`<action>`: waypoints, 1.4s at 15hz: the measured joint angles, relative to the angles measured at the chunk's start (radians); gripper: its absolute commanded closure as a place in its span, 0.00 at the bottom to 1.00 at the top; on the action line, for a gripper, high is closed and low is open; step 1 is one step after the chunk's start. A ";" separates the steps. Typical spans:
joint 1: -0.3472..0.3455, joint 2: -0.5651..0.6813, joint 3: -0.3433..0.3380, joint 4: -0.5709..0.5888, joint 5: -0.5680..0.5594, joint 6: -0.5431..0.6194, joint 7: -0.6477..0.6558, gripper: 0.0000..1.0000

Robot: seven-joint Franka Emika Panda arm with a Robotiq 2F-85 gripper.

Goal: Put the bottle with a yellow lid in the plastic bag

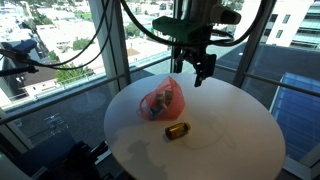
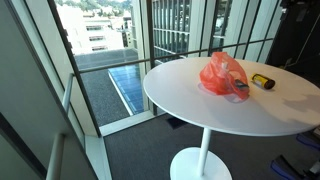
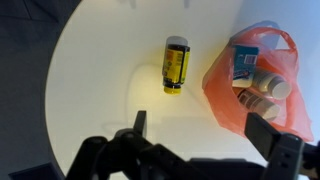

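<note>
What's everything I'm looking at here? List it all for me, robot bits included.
Table: one, white, round, beside the windows.
Windows: several, clear glass, behind the table.
Plastic bag: one, red-orange, on the table.
Box: one, blue and white, inside the bag.
Containers: two, white-capped, inside the bag.
Bottle: one, yellowish, lying on its side on the table beside the bag, apart from it.
Gripper: one, black, open and empty, above the table.
</note>
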State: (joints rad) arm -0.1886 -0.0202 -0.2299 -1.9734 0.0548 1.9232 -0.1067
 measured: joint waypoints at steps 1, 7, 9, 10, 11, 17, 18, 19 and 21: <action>0.000 0.000 0.000 0.002 0.000 -0.001 0.000 0.00; 0.000 0.064 0.003 0.002 0.000 0.009 -0.010 0.00; 0.000 0.115 0.007 0.008 0.000 0.026 -0.016 0.00; 0.001 0.140 0.010 0.010 0.000 0.039 -0.019 0.00; 0.001 0.164 0.014 0.012 0.000 0.054 -0.021 0.00; 0.001 0.281 0.026 0.011 -0.009 0.168 -0.034 0.00; 0.001 0.298 0.027 0.009 -0.015 0.186 -0.034 0.00; 0.001 0.315 0.028 0.007 -0.025 0.205 -0.034 0.00; 0.001 0.343 0.030 0.006 -0.048 0.230 -0.034 0.00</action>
State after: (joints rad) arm -0.1880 0.3230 -0.2003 -1.9673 0.0069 2.1534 -0.1409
